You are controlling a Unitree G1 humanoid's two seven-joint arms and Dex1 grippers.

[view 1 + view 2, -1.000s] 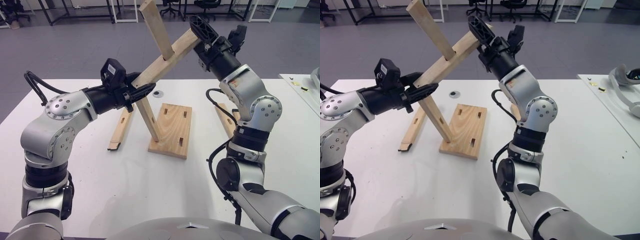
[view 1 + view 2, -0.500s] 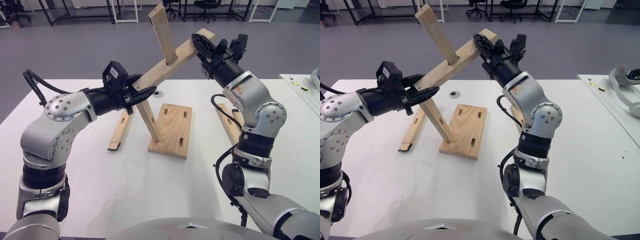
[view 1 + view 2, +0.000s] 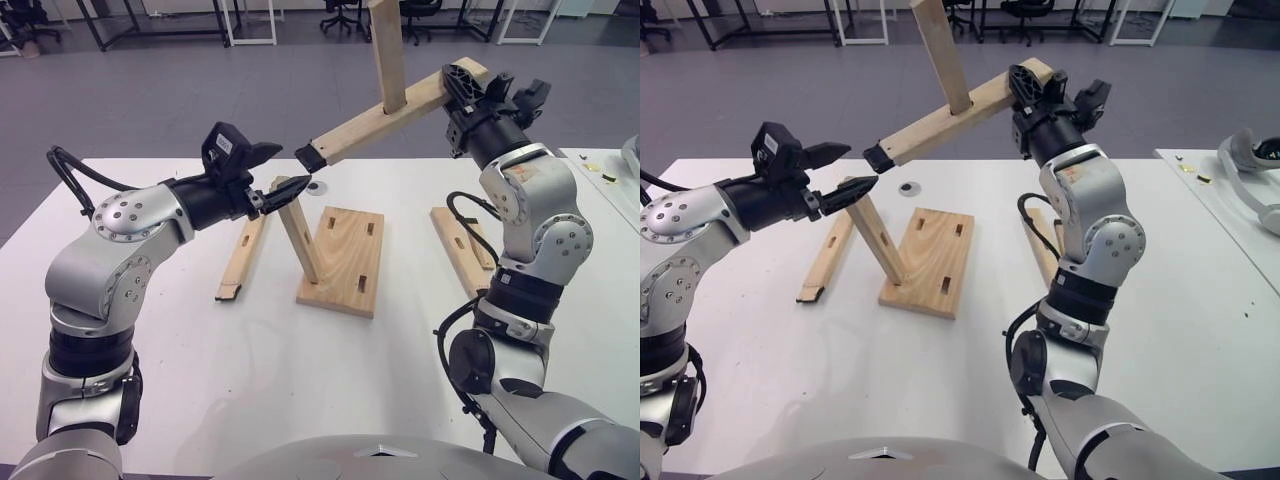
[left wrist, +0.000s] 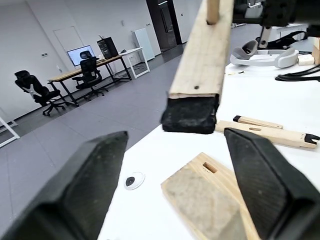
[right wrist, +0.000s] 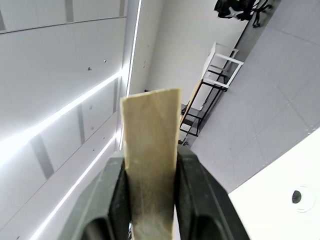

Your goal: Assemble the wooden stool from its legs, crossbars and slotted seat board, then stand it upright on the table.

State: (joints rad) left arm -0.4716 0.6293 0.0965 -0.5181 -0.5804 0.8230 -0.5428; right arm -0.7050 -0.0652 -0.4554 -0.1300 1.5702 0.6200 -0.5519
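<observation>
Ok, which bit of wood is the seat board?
Look at the middle of the white table. The seat board lies flat there. It is the only wide piece, with small slots and one leg leaning up from it.

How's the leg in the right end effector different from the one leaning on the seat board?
The held leg is up in the air, clamped by the right end effector; the leaning leg rests its lower end on the seat board. The held leg carries a crossbar through it; the leaning leg carries none. Both are pale wooden bars, both tilted.
</observation>
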